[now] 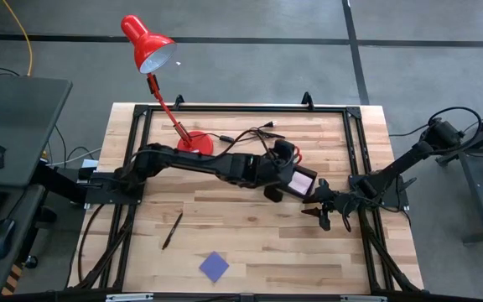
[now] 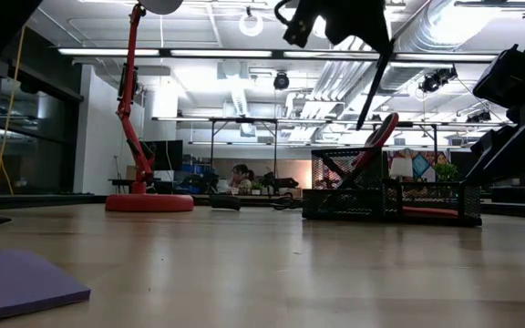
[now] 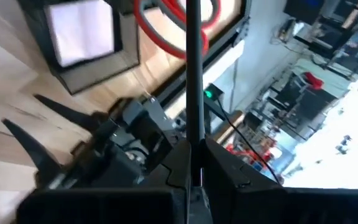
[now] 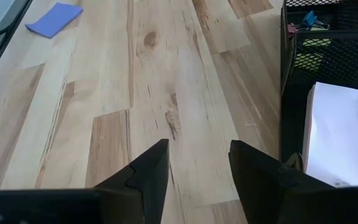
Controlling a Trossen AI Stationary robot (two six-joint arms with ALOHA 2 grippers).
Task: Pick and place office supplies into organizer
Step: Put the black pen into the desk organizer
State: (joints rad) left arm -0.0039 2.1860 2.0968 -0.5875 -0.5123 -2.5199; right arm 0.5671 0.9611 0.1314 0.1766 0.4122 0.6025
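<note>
My left gripper [image 3: 194, 169] is above the black mesh organizer [image 2: 390, 189], shut on a thin dark pen [image 3: 192, 74]. A white note pad [image 1: 300, 180] lies in one of the organizer's compartments. Red-handled scissors [image 2: 381, 137] stick up from its taller section. My right gripper [image 4: 194, 165] is open, low over the table just near of the organizer, touching nothing. A second dark pen [image 1: 172, 229] and a blue-purple note pad [image 1: 214, 266] lie flat on the wood. A small yellow piece [image 4: 309, 46] sits in a far compartment. My left gripper pinches the pen between its two fingers at the pen's upper end [image 3: 194, 155]. The shaft runs on forward, along the fingers. In the low view the pen [image 2: 374, 87] slants down from the gripper, lifted clear, its lower tip [image 2: 361, 126] just above the organizer.
A red desk lamp [image 1: 193, 143] stands on the far left part of the table, with a black cable [image 1: 250, 132] beside it. A black metal frame [image 1: 355, 117] edges the table. Binder clips [image 4: 303, 22] sit in the organizer. Bare wood lies between the organizer and the blue-purple pad.
</note>
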